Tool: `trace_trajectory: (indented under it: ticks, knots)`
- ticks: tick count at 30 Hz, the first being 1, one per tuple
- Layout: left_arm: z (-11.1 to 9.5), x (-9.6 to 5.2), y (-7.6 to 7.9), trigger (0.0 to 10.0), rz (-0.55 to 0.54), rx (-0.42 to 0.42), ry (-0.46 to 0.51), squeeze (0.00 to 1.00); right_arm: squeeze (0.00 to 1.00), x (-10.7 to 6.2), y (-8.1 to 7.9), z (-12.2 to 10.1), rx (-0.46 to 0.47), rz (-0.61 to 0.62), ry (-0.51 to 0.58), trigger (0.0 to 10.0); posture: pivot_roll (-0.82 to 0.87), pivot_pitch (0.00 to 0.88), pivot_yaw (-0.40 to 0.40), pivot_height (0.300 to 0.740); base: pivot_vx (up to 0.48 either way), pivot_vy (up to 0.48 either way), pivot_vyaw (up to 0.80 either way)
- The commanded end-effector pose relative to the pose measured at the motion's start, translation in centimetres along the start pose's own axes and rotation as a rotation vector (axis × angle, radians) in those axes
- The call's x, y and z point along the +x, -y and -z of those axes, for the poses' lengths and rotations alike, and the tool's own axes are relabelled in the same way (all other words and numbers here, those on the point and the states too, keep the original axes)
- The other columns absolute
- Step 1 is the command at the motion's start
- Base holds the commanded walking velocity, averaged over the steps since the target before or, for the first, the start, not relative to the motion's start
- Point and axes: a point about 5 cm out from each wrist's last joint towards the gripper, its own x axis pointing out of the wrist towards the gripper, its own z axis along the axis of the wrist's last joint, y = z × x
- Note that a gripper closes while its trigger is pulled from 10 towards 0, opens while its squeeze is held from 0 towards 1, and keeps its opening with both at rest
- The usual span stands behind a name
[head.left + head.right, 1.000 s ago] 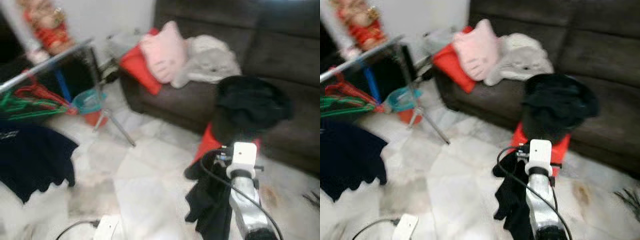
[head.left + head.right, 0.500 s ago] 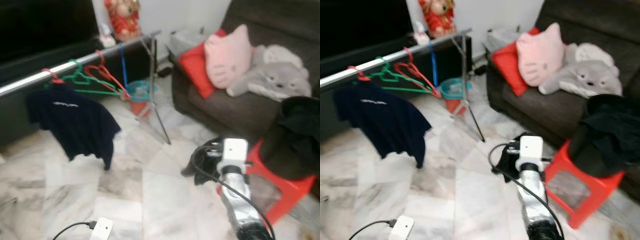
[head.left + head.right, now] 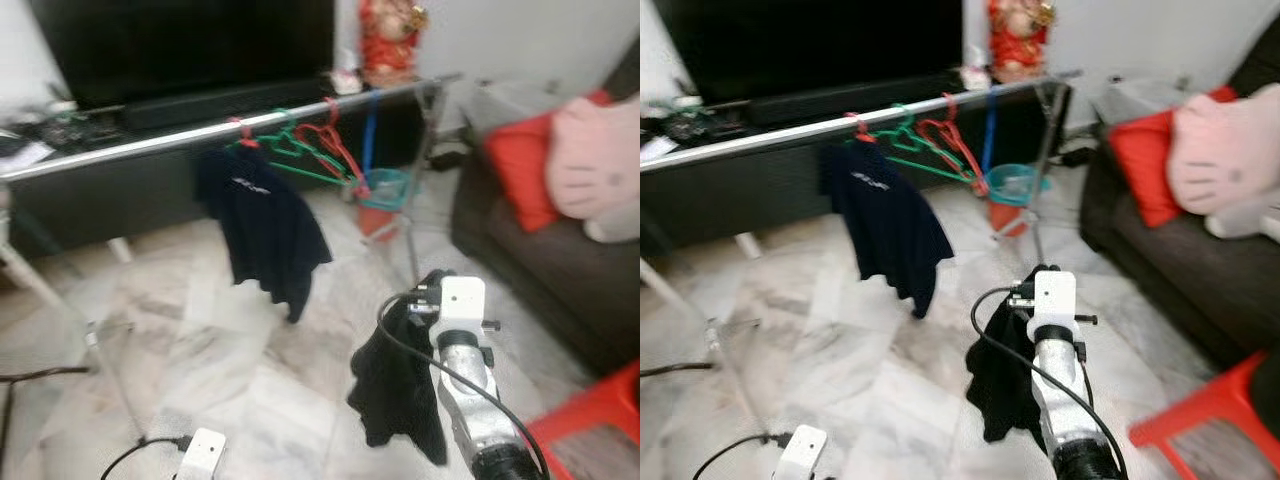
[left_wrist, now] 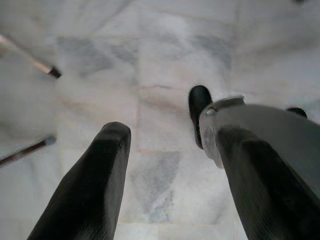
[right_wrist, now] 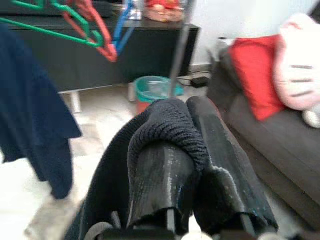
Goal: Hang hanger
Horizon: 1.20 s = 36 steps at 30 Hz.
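You face a long silver clothes rail (image 3: 180, 140) that runs in front of a dark TV cabinet (image 3: 760, 190). A grey sofa (image 3: 1160, 270) with a red cushion (image 3: 1145, 165) sits to your right. A navy T-shirt (image 3: 262, 228) hangs from the rail, and beside it hang empty green and red hangers (image 3: 315, 150). Your right gripper (image 5: 192, 150) is raised in front of you with its fingers closed tight on a black garment (image 3: 395, 395), which drapes down below the wrist, well short of the rail. Your left gripper (image 4: 165, 170) hangs over the marble floor (image 4: 160, 60) with its fingers spread wide, holding nothing.
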Motion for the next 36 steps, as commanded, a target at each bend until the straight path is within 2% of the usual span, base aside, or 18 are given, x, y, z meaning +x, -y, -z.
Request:
trace_trajectory:
  ticks: [1, 7, 18, 36]
  knots:
    - [0.7, -0.1, 0.3, 10.0, 0.009, -0.008, -0.024, 0.00, 0.00, 0.2, 0.4, -0.4, 0.000, 0.012, 0.019, 10.0, 0.06, 0.000, -0.010, 0.740, 0.000, 0.000, 0.80]
    - [0.7, -0.1, 0.3, 10.0, 0.010, -0.006, -0.024, 0.00, 0.00, 0.1, 0.3, -0.1, 0.007, 0.001, 0.010, 10.0, 0.06, 0.000, -0.011, 0.740, 0.000, 0.000, 0.78]
    - [0.7, -0.1, 0.3, 10.0, 0.012, -0.004, -0.024, 0.00, 0.00, -1.1, 0.6, -0.6, 0.062, -0.045, 0.078, 10.0, 0.05, 0.000, -0.009, 0.740, 0.000, 0.000, 0.00]
    - [0.8, -0.1, 0.3, 10.0, 0.018, -0.033, -0.030, 0.00, 0.00, -0.9, 0.4, -1.2, 0.057, -0.057, 0.092, 10.0, 0.05, 0.000, -0.007, 0.740, 0.000, 0.000, 0.00]
